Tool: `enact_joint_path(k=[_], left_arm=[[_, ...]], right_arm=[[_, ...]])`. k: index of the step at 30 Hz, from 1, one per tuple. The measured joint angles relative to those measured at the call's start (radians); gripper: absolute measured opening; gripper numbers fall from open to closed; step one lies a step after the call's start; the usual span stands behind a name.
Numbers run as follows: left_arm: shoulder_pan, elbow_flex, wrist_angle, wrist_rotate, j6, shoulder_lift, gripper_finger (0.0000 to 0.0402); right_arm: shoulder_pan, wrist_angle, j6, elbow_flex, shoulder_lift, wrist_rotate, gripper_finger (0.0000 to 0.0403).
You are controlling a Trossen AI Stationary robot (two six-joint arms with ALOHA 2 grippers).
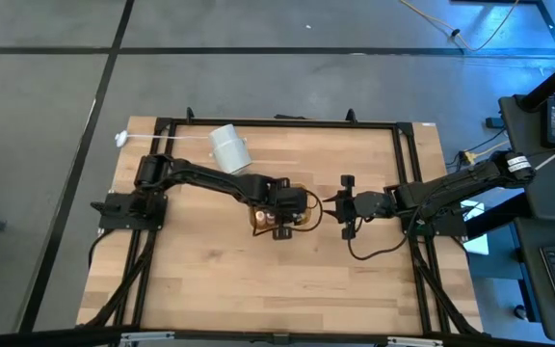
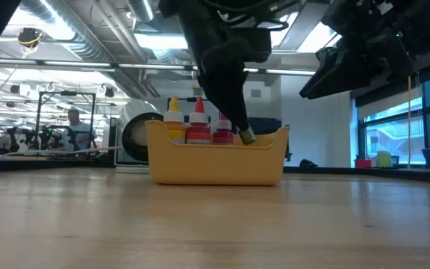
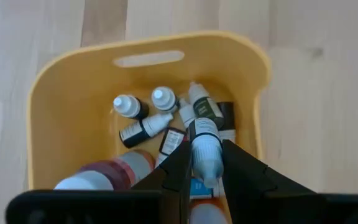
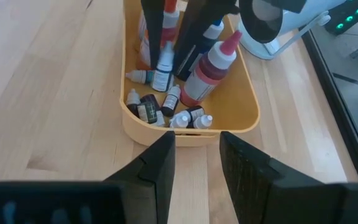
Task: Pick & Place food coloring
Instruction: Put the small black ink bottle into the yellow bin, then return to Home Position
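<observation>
Fingers of the left gripper clamped on one small food coloring bottle, pale cap pointing back between them, held just above the orange tray. Below it, more tiny dark bottles lying jumbled on the tray floor beside taller red squeeze bottles. Tray near the middle of the wooden worktop. Right gripper hovering just beside the tray's end, fingers parted and holding nothing. White cylinder close to the tray, by the worktop's far edge.
</observation>
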Motion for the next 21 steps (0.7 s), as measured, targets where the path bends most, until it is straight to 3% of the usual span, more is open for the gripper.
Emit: enact_joint_path(k=[9, 16, 21], left_arm=[[-0.009, 0.0, 0.001, -0.004, -0.008, 0.003, 0.01], [-0.014, 0.0, -0.002, -0.004, 0.007, 0.002, 0.0099], [-0.017, -0.001, -0.076, 0.0, 0.034, -0.098, 0.0098]], right_arm=[[0.0, -0.005, 0.0, 0.0, 0.0, -0.004, 0.0129], [0.0, -0.005, 0.001, 0.0, 0.0, -0.004, 0.0129], [0.0, -0.009, 0.001, 0.0, 0.0, -0.004, 0.0129]])
